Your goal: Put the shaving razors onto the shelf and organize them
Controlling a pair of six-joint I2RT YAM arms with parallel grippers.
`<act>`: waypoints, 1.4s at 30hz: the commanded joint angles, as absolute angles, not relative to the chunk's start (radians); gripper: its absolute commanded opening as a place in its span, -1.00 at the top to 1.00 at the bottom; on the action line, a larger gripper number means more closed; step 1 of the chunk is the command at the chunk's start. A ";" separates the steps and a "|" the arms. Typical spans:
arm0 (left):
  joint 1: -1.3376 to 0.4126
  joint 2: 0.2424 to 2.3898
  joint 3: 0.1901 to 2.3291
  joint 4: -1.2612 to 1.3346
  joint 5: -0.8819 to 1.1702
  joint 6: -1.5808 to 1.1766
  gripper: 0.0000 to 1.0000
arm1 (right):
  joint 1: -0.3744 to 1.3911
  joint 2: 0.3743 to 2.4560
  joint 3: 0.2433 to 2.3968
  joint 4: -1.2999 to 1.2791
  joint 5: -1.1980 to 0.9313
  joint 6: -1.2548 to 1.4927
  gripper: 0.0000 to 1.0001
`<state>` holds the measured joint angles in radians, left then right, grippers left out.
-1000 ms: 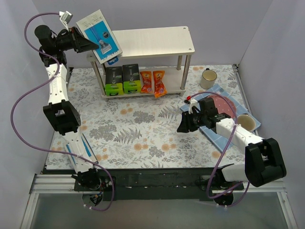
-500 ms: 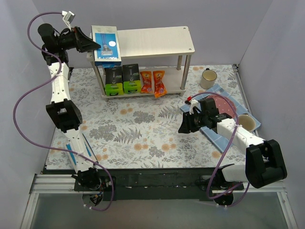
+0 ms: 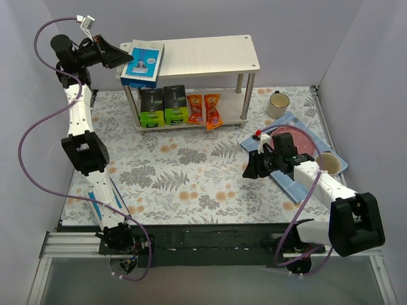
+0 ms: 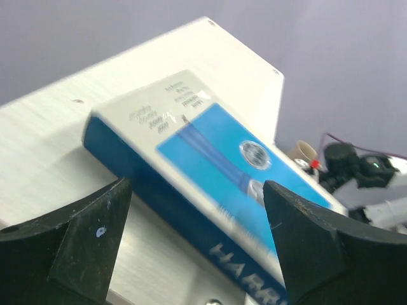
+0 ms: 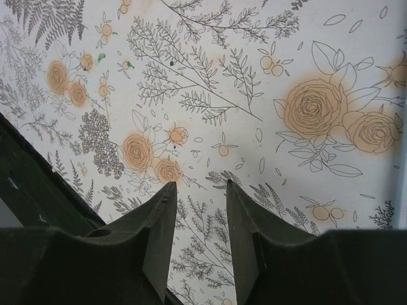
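A flat blue-and-white razor box (image 3: 144, 61) lies on the left end of the shelf's top board (image 3: 210, 54). In the left wrist view the box (image 4: 210, 152) rests on the pale board (image 4: 57, 146). My left gripper (image 3: 130, 57) is open at the box's left edge, and its fingers (image 4: 95, 241) stand wide apart on either side of the box without pressing it. On the lower tier stand two black boxes with lime-green ends (image 3: 164, 105) and two orange packets (image 3: 203, 110). My right gripper (image 3: 249, 170) hovers empty over the flowered cloth, its fingers (image 5: 159, 216) a narrow gap apart.
A pink plate (image 3: 299, 136) lies on a blue tiled mat (image 3: 289, 184) at the right. One beige mug (image 3: 278, 103) stands behind the mat and another (image 3: 327, 162) on it. Grey walls close in the left, back and right sides.
My left gripper swung the blue box from a raised tilt down flat onto the top board and opened off it. My right arm shifted slightly to the right.
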<state>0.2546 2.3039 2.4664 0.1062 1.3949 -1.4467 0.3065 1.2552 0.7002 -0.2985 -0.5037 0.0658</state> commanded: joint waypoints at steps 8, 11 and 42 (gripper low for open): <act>0.247 2.295 2.456 0.018 1.014 -1.255 -0.74 | 0.258 1.244 0.704 -0.282 -0.518 0.058 0.10; 0.245 2.232 2.486 0.006 0.967 -1.243 -0.79 | 0.252 1.247 0.710 -0.285 -0.520 0.058 0.10; 0.103 1.394 1.591 -0.449 0.763 -0.492 1.00 | 0.192 1.230 0.727 -0.218 -0.495 0.086 0.05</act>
